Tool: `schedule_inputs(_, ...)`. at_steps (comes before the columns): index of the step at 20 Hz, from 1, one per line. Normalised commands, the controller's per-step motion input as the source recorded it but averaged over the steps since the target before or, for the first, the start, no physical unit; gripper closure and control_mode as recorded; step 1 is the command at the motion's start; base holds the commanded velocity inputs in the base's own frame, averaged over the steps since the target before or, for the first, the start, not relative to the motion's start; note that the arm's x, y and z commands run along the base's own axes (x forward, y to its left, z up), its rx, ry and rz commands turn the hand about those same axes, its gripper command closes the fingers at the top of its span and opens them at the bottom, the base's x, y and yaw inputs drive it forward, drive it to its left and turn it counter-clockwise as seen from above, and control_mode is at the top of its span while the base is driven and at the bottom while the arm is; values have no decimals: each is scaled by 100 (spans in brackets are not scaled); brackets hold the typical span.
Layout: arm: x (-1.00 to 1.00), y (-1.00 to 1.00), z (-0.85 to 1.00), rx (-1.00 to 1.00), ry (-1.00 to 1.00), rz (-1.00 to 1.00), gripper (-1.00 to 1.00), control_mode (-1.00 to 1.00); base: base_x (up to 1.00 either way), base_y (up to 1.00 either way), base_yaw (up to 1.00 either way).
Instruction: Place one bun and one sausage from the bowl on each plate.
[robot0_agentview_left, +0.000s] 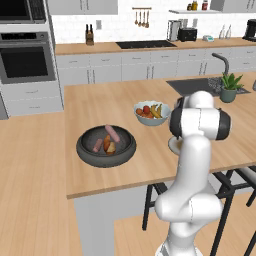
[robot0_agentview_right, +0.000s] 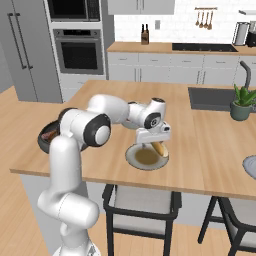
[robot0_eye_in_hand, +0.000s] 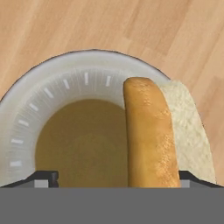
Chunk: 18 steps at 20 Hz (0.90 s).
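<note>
On the wooden island counter (robot0_agentview_left: 100, 100) of a white-cabinet kitchen, a pale fruit bowl (robot0_agentview_left: 151, 113) sits behind the dark bowl (robot0_agentview_left: 106, 146) holding two sausages (robot0_agentview_left: 112, 133) and one bun (robot0_agentview_left: 107, 145), while the gripper (robot0_agentview_right: 153, 141), jaws apart, hangs over the plate (robot0_eye_in_hand: 65, 92) where the golden bun (robot0_eye_in_hand: 148, 131) lies.

Plate (robot0_agentview_left: 174, 145) mostly hidden behind the arm in left base view — only a sliver shows. Bowl (robot0_agentview_right: 46, 138) partly blocked by the arm in right base view. Bun (robot0_eye_in_hand: 149, 131) cut off at hand view's bottom.
</note>
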Motion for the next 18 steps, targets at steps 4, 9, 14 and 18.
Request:
schedule_inputs(4, -9, 0, 22, -7, -1, -1, -100, -100, 0, 0, 0)
schedule_inputs(9, 0, 0, 0, 2, 11, -2, -100, -100, 0, 0, 0)
schedule_inputs(14, -10, 1, -10, 18, 3, 0, -100, -100, 0, 0, 0)
schedule_inputs(18, -3, 3, -27, 12, 4, 0, -100, -100, 0, 0, 0)
